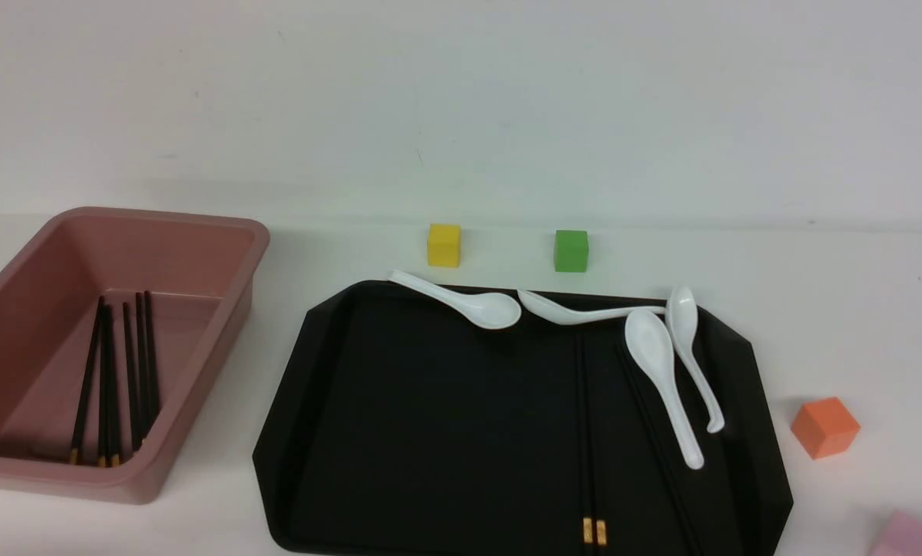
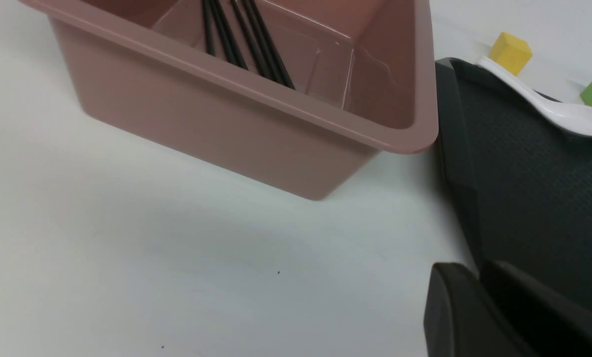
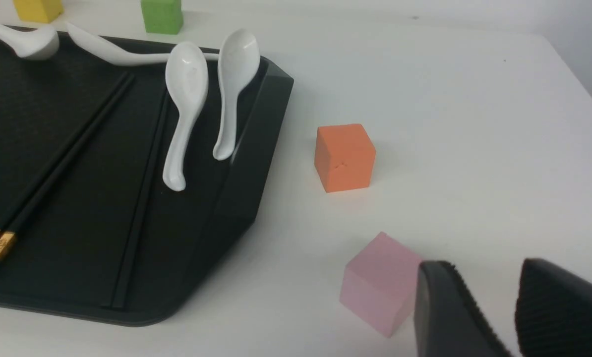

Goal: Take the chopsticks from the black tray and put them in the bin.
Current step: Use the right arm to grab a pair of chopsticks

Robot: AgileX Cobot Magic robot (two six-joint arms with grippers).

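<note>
- Hovering over the desk (image 3: 474, 99), your right tool (image 3: 487, 270) stands part-open, empty; the left tool (image 2: 474, 270) looks closed, empty.
- Thin black gold-banded chopsticks (image 1: 588, 432) lie paired on the matte black tray (image 1: 430, 425), clear of the white spoons (image 1: 658, 371), so easiest taken; others rest in the dusty-pink plastic bin (image 1: 160, 215).

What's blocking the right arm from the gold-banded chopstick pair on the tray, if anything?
Likely nothing. The chopstick pair lies bare on the black tray, no white spoons over it; the right gripper, fingers apart, hangs off the tray's right side near the pink cube.
</note>
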